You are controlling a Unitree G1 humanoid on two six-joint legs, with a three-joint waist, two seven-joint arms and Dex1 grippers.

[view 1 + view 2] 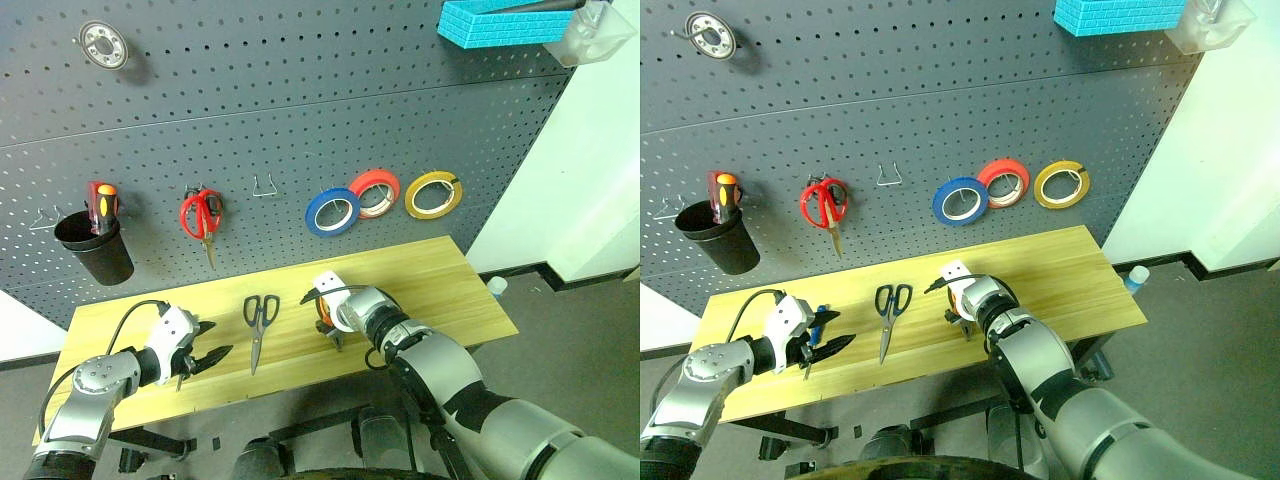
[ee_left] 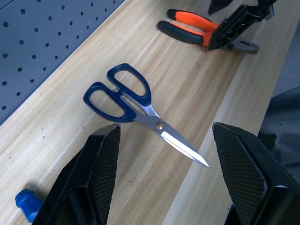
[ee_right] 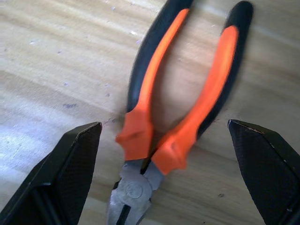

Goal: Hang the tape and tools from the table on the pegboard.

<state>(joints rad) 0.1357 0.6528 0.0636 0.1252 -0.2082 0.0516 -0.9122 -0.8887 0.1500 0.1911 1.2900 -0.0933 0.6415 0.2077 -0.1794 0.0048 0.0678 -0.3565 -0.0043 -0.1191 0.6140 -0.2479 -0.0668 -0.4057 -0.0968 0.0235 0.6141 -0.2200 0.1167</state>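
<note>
The yellow tape (image 1: 433,194) hangs on the pegboard (image 1: 300,100), to the right of a red and a blue roll. On the table (image 1: 440,280) lie dark-handled scissors (image 1: 260,318), blades toward the front edge, and orange-and-black pliers (image 3: 183,93). My right gripper (image 1: 330,328) points down over the pliers, open, with one finger on each side of the pliers' head and apart from it. My left gripper (image 2: 166,127) hovers open to the left of the scissors, aimed at them. A blue screwdriver handle (image 2: 27,202) lies right beside its finger.
Red-handled scissors (image 1: 202,215) and a black cup (image 1: 93,250) holding a red-and-orange screwdriver hang on the board's left. An empty wire hook (image 1: 265,187) sits between them and the rolls. A blue bin (image 1: 505,22) and a clear bin (image 1: 595,35) hang top right.
</note>
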